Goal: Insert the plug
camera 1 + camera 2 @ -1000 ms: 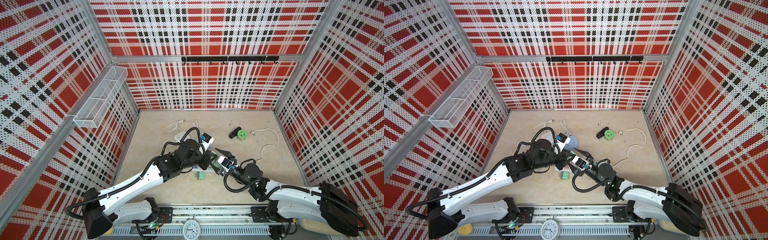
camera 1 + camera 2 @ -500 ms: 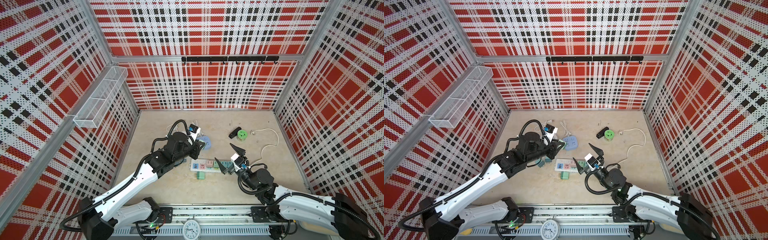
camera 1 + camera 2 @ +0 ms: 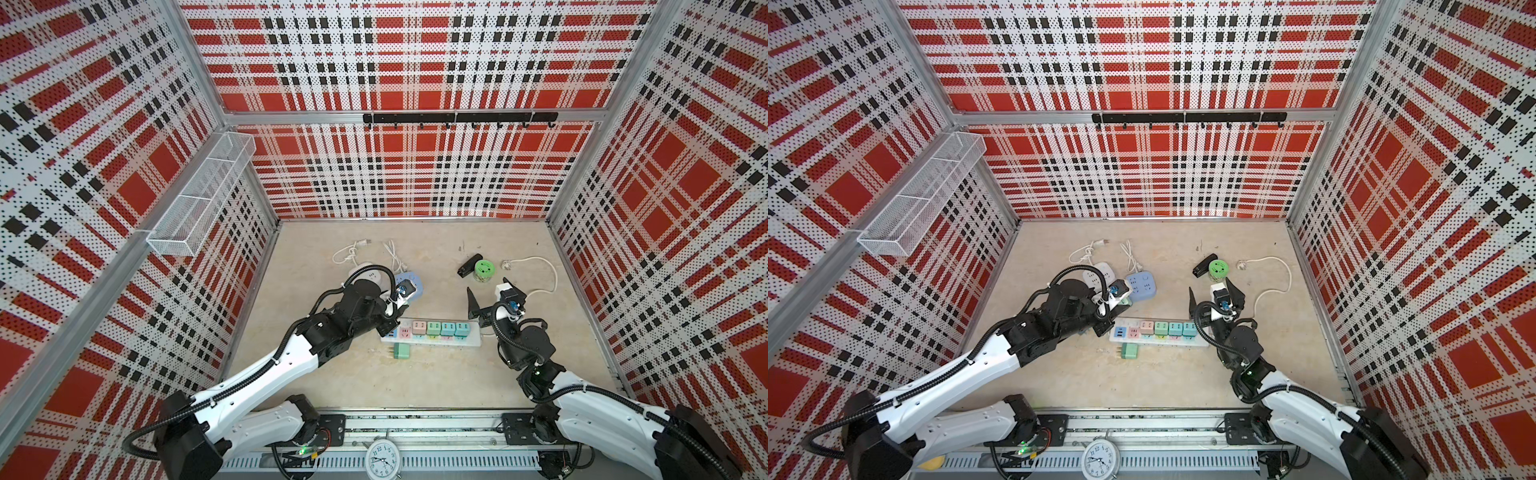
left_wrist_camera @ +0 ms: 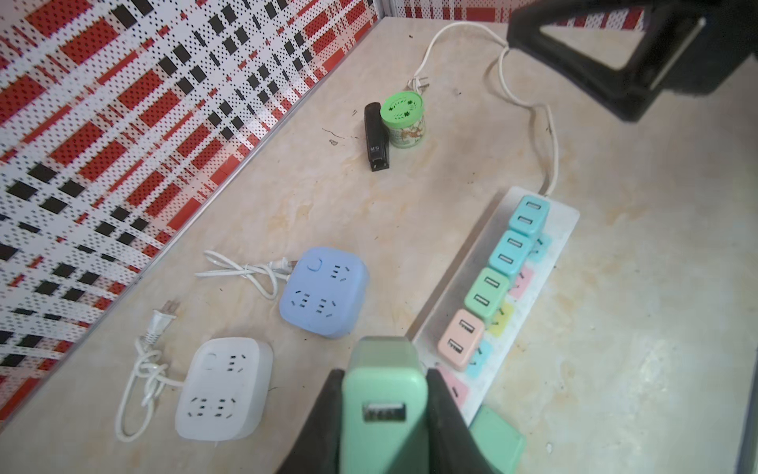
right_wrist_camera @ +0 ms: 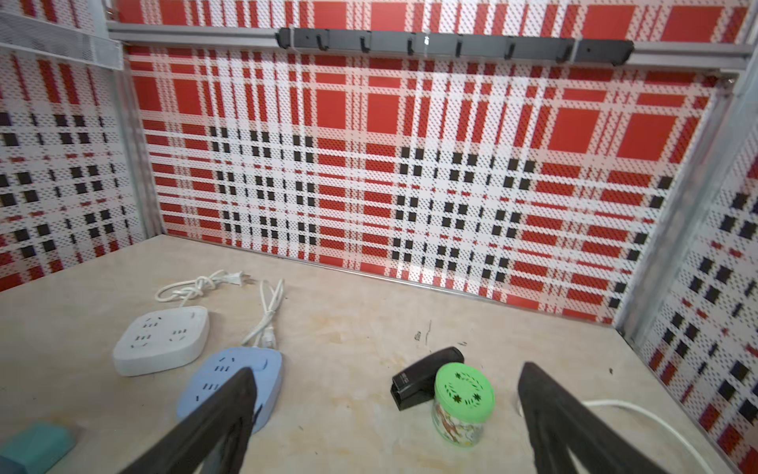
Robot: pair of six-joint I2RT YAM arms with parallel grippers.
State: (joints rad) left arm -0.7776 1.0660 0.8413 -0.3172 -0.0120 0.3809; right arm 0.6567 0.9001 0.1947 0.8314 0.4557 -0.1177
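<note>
The left gripper (image 4: 384,410) squeezed the green plug (image 4: 383,439), just beside the near end of the long power strip (image 3: 475,337). The right gripper (image 5: 387,371) stood wide apart, empty.

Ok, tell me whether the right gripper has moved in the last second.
Yes. The right gripper has pulled rightward off the power strip and is now past its right end, jaws open.

Our left white-and-black arm (image 3: 270,370) reaches from the near left toward the middle, forearm low. Its black left gripper (image 4: 384,394) is clamped on a mint-green plastic plug (image 4: 383,435). Our right white-and-black arm (image 3: 590,399) folds up from the near right, and its black right gripper (image 5: 387,371) is spread wide and empty, pointing far.
</note>
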